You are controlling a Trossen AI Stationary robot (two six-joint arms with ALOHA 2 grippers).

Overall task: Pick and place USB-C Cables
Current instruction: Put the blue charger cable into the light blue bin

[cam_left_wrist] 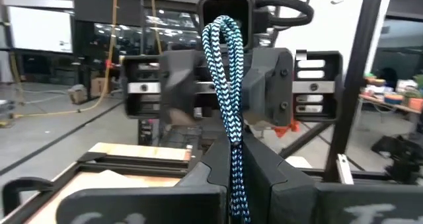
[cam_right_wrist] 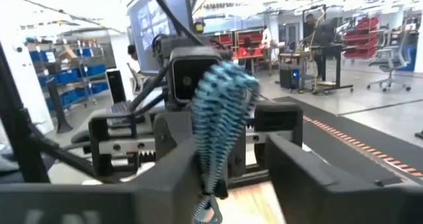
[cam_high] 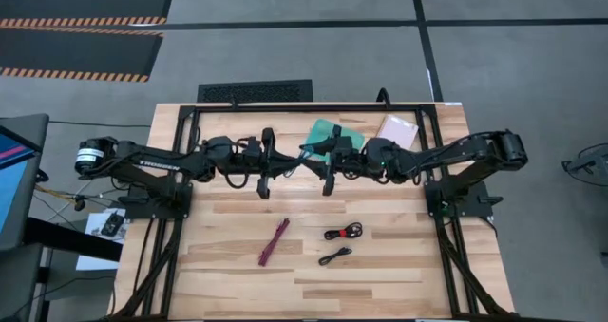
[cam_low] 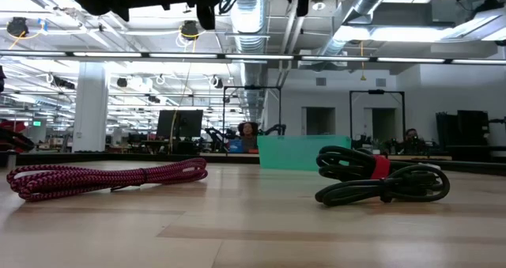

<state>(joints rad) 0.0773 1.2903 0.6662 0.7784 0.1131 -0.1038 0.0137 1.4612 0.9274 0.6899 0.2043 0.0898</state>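
Evidently a handover is under way: both arms meet high over the bench's (cam_high: 237, 284) far half, and the blue cable (cam_left_wrist: 227, 105) hangs pinched between the left gripper's (cam_left_wrist: 232, 168) narrowed fingers while the right gripper (cam_right_wrist: 221, 164) closes around its bundled end, facing the other. The left gripper's hold probably keeps it from dropping near the tray (cam_high: 328, 132). The magenta cable (cam_high: 275, 242), black-red cable (cam_high: 343, 232) and black cable (cam_high: 334, 255) lie on the near bench.

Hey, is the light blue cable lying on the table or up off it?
Off it. The light blue cable hangs between the left gripper and the right gripper, only the left one pinching it above the table.
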